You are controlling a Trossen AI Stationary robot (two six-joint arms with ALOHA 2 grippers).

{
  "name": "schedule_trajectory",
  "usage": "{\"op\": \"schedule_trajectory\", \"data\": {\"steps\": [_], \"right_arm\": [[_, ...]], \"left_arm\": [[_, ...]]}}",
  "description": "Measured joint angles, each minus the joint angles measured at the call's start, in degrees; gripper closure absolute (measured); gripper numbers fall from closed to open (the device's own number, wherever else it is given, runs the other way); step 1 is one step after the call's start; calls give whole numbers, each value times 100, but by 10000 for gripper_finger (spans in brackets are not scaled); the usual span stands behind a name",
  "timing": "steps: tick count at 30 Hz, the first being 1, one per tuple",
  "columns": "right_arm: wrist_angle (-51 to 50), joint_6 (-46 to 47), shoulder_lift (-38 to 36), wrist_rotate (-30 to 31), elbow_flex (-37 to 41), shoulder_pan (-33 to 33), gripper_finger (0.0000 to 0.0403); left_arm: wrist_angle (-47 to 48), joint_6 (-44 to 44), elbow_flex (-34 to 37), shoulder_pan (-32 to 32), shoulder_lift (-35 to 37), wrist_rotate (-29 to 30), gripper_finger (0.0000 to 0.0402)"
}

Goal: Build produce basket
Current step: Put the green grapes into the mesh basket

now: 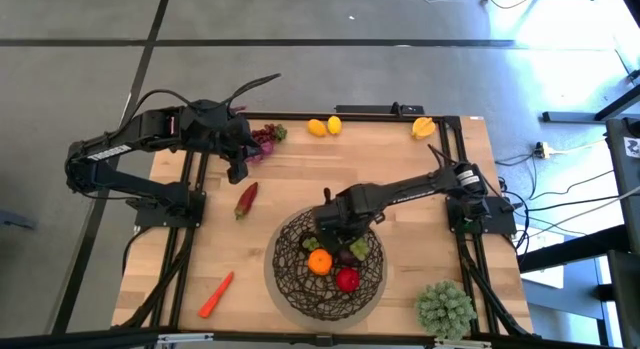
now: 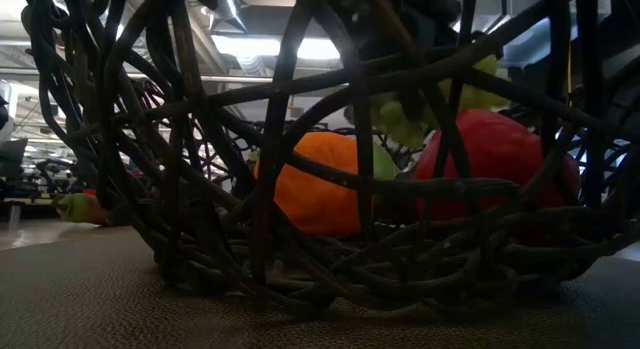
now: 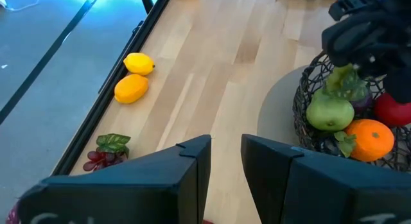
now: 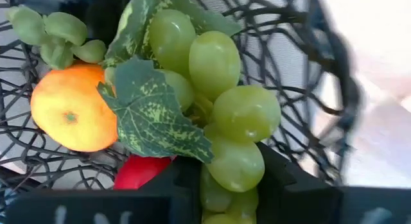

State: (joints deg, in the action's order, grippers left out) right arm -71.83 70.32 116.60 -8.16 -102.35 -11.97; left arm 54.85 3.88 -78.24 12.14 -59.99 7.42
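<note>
Right pincer (image 4: 234, 185) clamps green grapes (image 4: 218, 108) over the basket (image 1: 290, 279); wooden table (image 1: 400, 159), seemingly grey floor.

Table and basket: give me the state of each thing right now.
basket: upright, holds orange and apple
orange: in basket
apple: in basket
green grapes: gripped, over basket
right gripper: shut on green grapes
left gripper: open, empty, above the table
purple grapes: on table
lemons: on table
pepper: on table
carrot: on table
</note>
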Motion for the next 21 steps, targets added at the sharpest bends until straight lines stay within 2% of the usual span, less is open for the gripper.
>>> {"op": "schedule_trajectory", "data": {"steps": [5, 21], "right_arm": [[516, -1, 0, -58, 256, -2, 322], [540, -282, 0, 20, 259, 212, 310]], "left_arm": [[0, 0, 0, -2, 0, 0, 325], [0, 0, 0, -2, 0, 0, 325]]}}
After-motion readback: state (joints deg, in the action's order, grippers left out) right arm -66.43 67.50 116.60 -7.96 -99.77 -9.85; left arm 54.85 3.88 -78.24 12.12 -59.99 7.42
